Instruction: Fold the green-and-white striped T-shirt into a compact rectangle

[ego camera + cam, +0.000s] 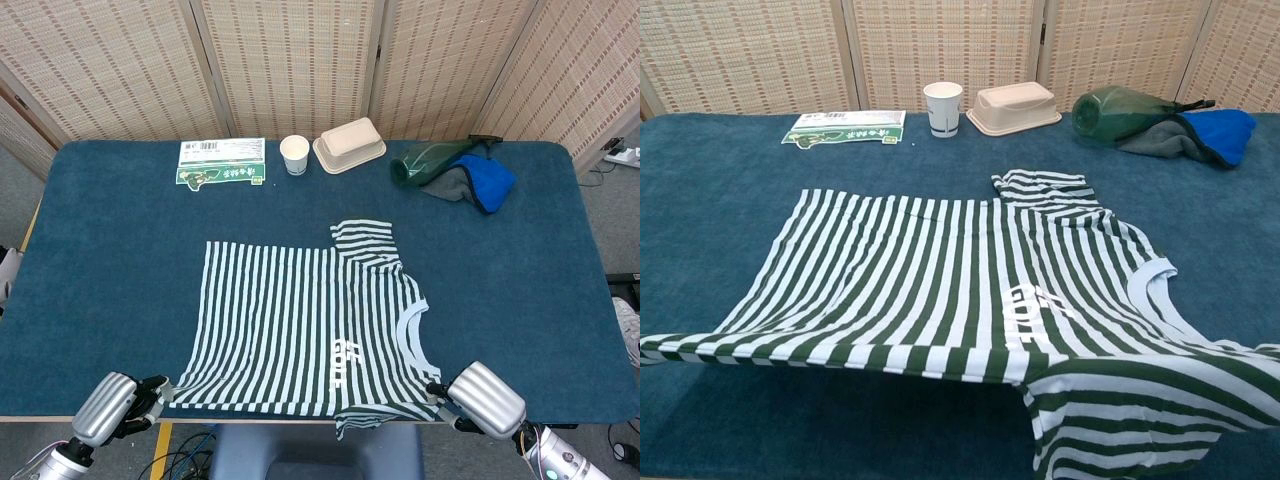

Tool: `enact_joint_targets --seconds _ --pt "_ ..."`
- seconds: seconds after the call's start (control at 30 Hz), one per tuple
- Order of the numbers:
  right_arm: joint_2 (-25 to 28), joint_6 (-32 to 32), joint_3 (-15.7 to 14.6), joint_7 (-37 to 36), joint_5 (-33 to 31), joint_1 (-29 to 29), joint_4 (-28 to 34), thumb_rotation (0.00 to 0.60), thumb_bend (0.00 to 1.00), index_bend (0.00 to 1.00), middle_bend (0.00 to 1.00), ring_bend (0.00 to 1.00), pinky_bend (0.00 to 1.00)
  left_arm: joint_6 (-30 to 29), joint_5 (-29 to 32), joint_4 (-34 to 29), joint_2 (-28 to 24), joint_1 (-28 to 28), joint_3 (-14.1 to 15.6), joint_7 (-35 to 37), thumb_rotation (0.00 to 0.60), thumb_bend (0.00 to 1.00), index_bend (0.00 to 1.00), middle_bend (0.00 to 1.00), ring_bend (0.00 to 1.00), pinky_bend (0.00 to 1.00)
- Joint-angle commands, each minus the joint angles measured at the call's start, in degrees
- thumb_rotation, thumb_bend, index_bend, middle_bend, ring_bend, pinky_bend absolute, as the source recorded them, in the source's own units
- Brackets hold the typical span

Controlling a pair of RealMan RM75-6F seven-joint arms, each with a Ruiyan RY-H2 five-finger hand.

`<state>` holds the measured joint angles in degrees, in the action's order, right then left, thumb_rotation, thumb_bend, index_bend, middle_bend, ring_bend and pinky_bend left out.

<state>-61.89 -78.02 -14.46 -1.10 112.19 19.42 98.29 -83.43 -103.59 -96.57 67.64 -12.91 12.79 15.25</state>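
Observation:
The green-and-white striped T-shirt (300,320) lies spread on the blue table, collar to the right, one sleeve (362,240) folded at the far side. Its near edge is lifted and stretched taut past the table's front edge. My left hand (118,405) grips the near left corner of the hem. My right hand (483,400) grips the near right part by the other sleeve, which hangs down. In the chest view the T-shirt (960,290) fills the foreground with its near edge raised, and neither hand shows there.
Along the far edge stand a green-and-white packet (222,162), a paper cup (294,153), a beige lidded box (349,144), a green bottle (430,160) and a blue-and-grey cloth (488,182). The table's front edge (60,412) runs by both hands.

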Motion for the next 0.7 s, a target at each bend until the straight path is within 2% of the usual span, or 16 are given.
enact_joint_targets --seconds 0.03,0.33,0.7 --pt "-0.4 0.1 0.7 0.3 -0.8 -0.3 -0.4 0.6 0.45 0.61 0.91 1.0 1.0 0.9 0.8 0.0 0.3 -0.4 -0.8 0.0 0.6 0.56 0.65 1.0 0.95 0.99" --pt "-3.7 3.0 4.4 1.8 -5.4 0.1 -1.7 0.6 0.45 0.61 0.91 1.0 1.0 9.1 6.4 2.5 2.0 -6.0 -6.6 0.0 0.6 0.56 0.65 1.0 0.95 0.99" --pt "-8.1 7.4 10.1 5.7 -13.0 1.8 -3.1 0.6 0.45 0.61 0.91 1.0 1.0 23.0 14.2 10.2 6.2 -16.4 -14.5 -1.1 0.6 0.56 0.65 1.0 0.95 0.99"
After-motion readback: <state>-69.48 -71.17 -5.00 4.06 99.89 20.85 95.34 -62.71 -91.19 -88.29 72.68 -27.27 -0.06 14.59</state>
